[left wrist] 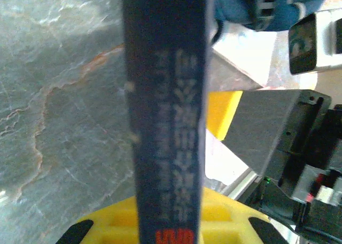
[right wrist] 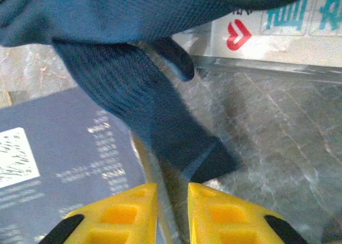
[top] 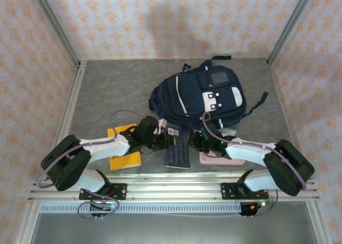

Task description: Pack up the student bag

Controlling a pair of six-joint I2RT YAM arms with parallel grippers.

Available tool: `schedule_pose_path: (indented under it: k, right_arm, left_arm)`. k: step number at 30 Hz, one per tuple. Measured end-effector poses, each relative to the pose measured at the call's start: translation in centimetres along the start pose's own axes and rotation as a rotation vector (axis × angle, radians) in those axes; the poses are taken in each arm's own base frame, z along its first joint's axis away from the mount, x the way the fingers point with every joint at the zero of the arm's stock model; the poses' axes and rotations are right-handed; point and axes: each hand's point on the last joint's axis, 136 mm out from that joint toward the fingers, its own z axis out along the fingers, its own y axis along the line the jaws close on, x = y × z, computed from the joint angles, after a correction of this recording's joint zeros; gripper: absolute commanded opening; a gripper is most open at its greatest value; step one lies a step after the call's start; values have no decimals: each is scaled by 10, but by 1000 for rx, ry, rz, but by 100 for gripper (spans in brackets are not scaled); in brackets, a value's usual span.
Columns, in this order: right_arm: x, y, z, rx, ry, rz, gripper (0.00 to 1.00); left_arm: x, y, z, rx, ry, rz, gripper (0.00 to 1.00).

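Toward the far middle of the table lies the student bag, front pocket up, its near end close to both grippers. Just near of it a navy book sits between the two arms, with a yellow book under the left arm and a flat pink item under the right one. The left gripper has its fingers pressed on either side of the navy book's spine, a pinch on the thin edge. The right gripper hangs over a dark strap of the bag, fingers nearly together with a slit between; whether they nip anything I cannot tell.

The step in hand looks like getting the navy book into the bag. To do it well, the pinch should be deep enough that the book does not swivel when raised, and the lift should clear the table before any push toward the far side. The right gripper would best catch the fabric at the bag's mouth and hold it up — whether that mouth is unzipped is hidden — keeping the strap out of the book's path.
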Motion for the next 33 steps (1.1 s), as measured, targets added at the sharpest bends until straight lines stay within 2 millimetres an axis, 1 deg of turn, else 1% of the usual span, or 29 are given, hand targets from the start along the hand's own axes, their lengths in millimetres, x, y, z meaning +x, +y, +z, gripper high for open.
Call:
schedule_pose_path:
  k: [2, 3, 5, 7, 8, 10, 11, 14, 17, 21, 23, 26, 28, 30, 31, 33]
  right_arm:
    - [-3, 9, -13, -23, -16, -37, 42]
    - [-6, 14, -19, -39, -28, -56, 47]
    - [-11, 29, -37, -86, -58, -108, 63]
    - [-16, 44, -54, -142, -91, -160, 74]
    - [-18, 52, -64, -177, -107, -193, 79]
    - [-19, 64, -79, -227, -125, -241, 82]
    - [-19, 70, -86, -249, -130, -265, 84]
    - [-20, 89, -103, -297, -129, -333, 86]
    - [-20, 107, -116, -338, -122, -385, 86]
    - [-19, 121, -128, -377, -113, -427, 88]
    - [-18, 128, -129, -394, -93, -441, 89]
    - [-15, 136, -123, -404, -48, -451, 92]
    - [-13, 141, -117, -417, -18, -453, 95]
    - [-10, 145, -112, -434, 13, -451, 95]
    - [-8, 147, -111, -447, 25, -449, 93]
    - [-6, 155, -109, -485, 52, -443, 80]
  left_arm:
    - [-2, -11, -16, 3, -20, 50, 0]
    - [-3, -16, -24, 5, -30, 75, 0]
    - [-7, -29, -43, 10, -61, 131, 0]
    - [-12, -44, -61, 29, -93, 178, 0]
    - [-15, -52, -70, 43, -110, 201, 0]
    - [-20, -65, -86, 69, -140, 235, 0]
    - [-22, -71, -92, 80, -152, 249, 0]
    - [-27, -79, -104, 97, -171, 266, 0]
    - [-29, -78, -108, 101, -172, 257, 0]
    - [-34, -75, -116, 102, -188, 234, 0]
    - [-39, -78, -125, 126, -213, 221, 0]
    - [-46, -90, -136, 185, -246, 208, 0]
    - [-48, -98, -139, 223, -252, 207, 0]
    - [-47, -105, -141, 257, -246, 203, 0]
    - [-47, -109, -142, 280, -243, 202, 0]
    - [-47, -114, -144, 302, -241, 201, 0]
